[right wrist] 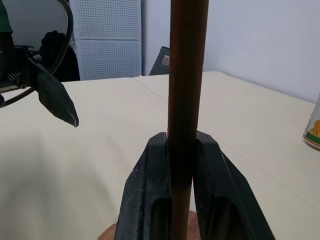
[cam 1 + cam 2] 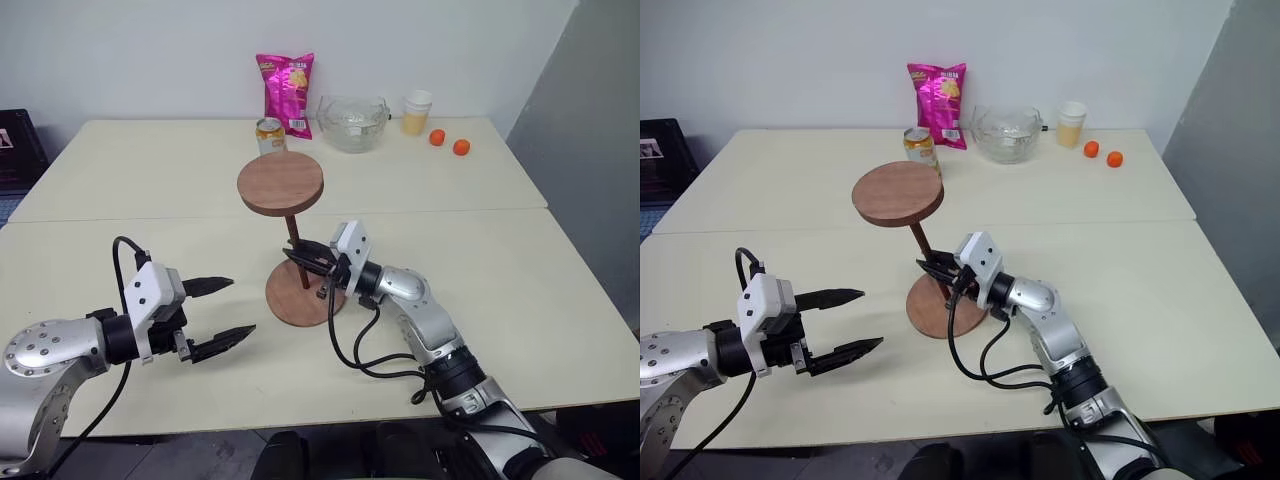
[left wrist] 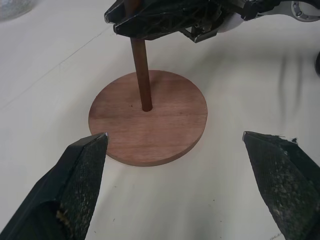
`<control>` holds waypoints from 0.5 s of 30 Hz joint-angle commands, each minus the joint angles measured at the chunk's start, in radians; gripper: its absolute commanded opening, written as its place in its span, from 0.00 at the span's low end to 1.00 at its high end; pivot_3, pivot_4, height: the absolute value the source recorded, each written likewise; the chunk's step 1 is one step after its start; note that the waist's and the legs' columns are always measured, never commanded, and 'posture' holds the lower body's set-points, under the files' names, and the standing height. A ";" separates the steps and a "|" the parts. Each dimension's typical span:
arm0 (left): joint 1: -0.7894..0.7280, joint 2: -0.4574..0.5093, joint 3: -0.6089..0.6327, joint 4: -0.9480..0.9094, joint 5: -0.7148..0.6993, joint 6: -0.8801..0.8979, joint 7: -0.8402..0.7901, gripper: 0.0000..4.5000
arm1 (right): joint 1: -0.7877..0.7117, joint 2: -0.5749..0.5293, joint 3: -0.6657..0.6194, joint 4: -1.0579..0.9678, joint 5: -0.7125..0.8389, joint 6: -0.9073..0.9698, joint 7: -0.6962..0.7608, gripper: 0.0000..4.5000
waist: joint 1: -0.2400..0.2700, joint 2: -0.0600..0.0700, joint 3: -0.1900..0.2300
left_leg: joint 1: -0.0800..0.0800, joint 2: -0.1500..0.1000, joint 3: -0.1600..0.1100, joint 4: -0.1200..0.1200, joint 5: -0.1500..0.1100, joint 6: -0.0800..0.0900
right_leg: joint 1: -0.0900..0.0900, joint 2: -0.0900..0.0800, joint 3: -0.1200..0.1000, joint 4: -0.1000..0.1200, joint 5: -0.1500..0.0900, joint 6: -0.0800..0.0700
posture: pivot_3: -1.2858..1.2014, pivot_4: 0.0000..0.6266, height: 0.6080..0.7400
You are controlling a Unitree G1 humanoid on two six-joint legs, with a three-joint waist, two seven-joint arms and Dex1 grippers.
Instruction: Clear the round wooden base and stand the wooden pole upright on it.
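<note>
The round wooden base (image 2: 290, 302) lies flat at the table's middle. The wooden pole (image 2: 291, 228) stands upright on it, its lower end in the base's central hole (image 3: 146, 107), and its fixed round disc (image 2: 281, 184) is on top. My right gripper (image 2: 295, 254) reaches in from the right and is shut on the pole about midway up, well above the base; the wrist view shows both fingers (image 1: 145, 190) clamping the rod (image 1: 187, 75). My left gripper (image 2: 242, 305) hangs open left of the base, facing it, with nothing between its fingers (image 3: 75, 185).
Along the table's far edge stand a pink chip bag (image 2: 286, 92), a can (image 2: 270, 135), a glass bowl (image 2: 352, 122), a cup (image 2: 417, 111) and two oranges (image 2: 437, 138). A seam (image 2: 480, 210) crosses the table behind the base.
</note>
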State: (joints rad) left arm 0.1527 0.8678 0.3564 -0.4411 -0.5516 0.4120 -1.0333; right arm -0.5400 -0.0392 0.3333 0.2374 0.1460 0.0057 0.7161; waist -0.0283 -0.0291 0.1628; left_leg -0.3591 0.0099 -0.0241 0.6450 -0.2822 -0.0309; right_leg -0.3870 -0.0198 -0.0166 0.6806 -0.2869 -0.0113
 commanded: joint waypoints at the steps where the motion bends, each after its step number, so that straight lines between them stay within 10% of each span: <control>1: -0.008 0.014 0.024 -0.036 -0.015 0.002 0.004 1.00 | 0.041 -0.039 0.047 0.068 -0.074 0.076 -0.001 0.05 | 0.000 0.000 -0.002 | 0.000 0.000 0.000 0.000 0.000 0.000 | 0.000 0.000 0.000 0.000 0.000 0.000 | 0.52 0.24 1.00; 15: -0.019 0.009 0.022 -0.049 -0.018 0.024 0.019 1.00 | 0.038 -0.058 0.050 0.069 -0.074 0.209 -0.013 0.05 | 0.001 0.004 -0.011 | 0.013 0.000 0.000 -0.003 -0.001 0.001 | 0.012 0.000 0.000 -0.001 -0.004 0.001 | 0.52 0.24 1.00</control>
State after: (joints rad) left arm 0.1477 0.8686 0.3567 -0.4635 -0.5516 0.4326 -1.0220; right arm -0.5611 -0.0548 0.3426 0.2198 0.1359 0.1117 0.7062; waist -0.0273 -0.0255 0.1513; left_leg -0.3459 0.0099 -0.0239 0.6424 -0.2828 -0.0302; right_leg -0.3753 -0.0198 -0.0162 0.6793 -0.2913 -0.0096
